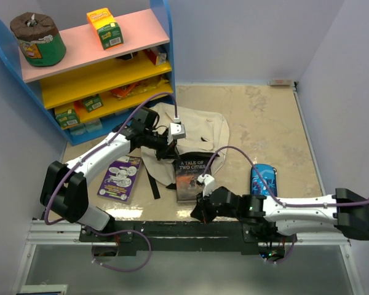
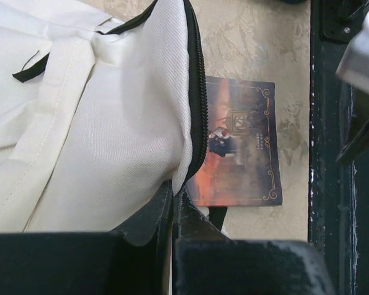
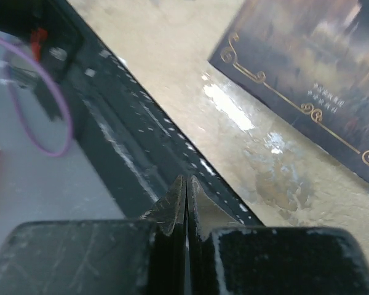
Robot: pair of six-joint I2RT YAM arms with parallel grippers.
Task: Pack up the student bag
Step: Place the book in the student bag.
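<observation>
I see my left pincer (image 2: 174,212) pinching the zippered rim of the student bag (image 1: 203,130), lying mid-table against the book's (image 1: 189,176) far end, while my right pincer (image 3: 186,198) sits pressed together, empty, near the book.

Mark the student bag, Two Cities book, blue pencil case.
student bag (image 1: 212,126), top view, upper beige fabric.
Two Cities book (image 1: 187,175), top view, cover middle.
blue pencil case (image 1: 262,180), top view, its middle.
</observation>
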